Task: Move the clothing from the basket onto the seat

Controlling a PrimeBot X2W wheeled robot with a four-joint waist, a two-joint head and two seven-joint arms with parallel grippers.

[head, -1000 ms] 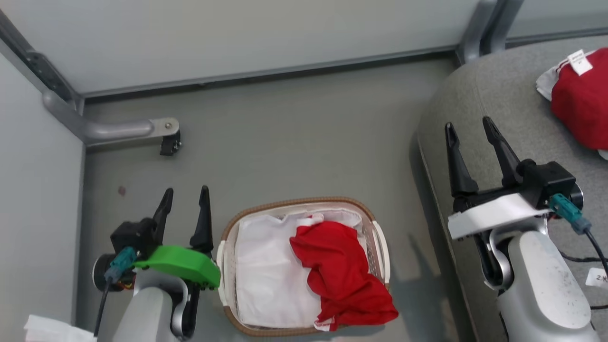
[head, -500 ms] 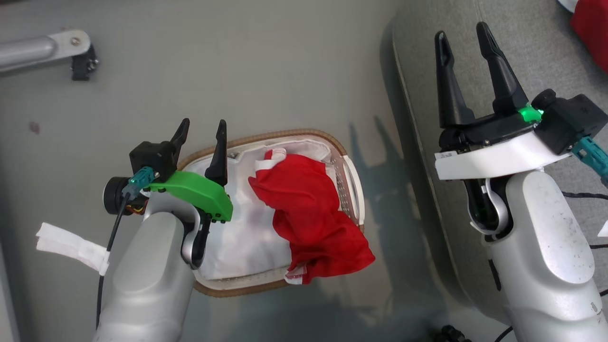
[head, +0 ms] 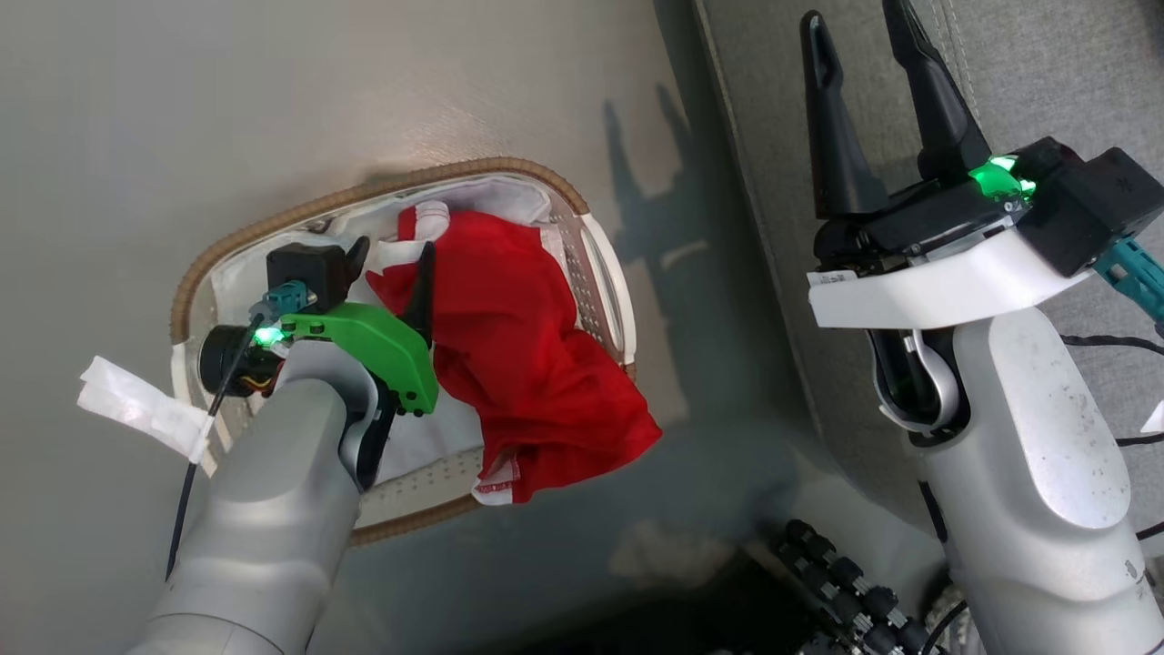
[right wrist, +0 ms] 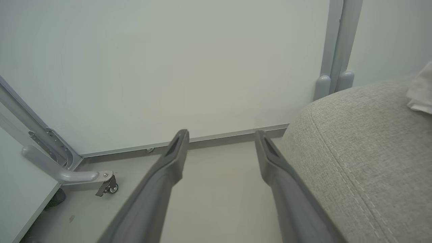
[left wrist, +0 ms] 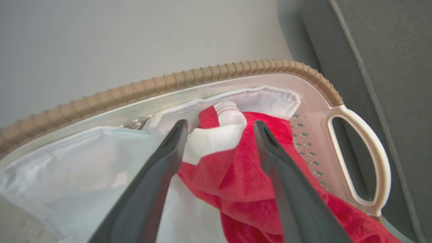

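The basket [head: 391,182], white with a brown woven rim, stands on the floor left of the grey seat [head: 1046,73]. Red clothing [head: 527,364] with white trim lies in its right half and hangs over the near rim. My left gripper [head: 393,259] is open above the basket. In the left wrist view its fingers straddle the garment's white-trimmed far end [left wrist: 222,135] without closing on it; the liner [left wrist: 67,162] lies to the left. My right gripper [head: 850,27] is open and empty over the seat's edge [right wrist: 364,141].
A white basket handle [left wrist: 374,158] faces the seat. Pale partition walls and a castor foot [right wrist: 108,185] stand beyond the floor. A bit of white cloth [right wrist: 422,91] lies on the seat. Dark parts of my base [head: 837,582] sit at the lower edge.
The head camera has tilted down and the picture has shifted. My left gripper has gone from beside the basket to over it, at the red clothing. Both grippers have stayed open.
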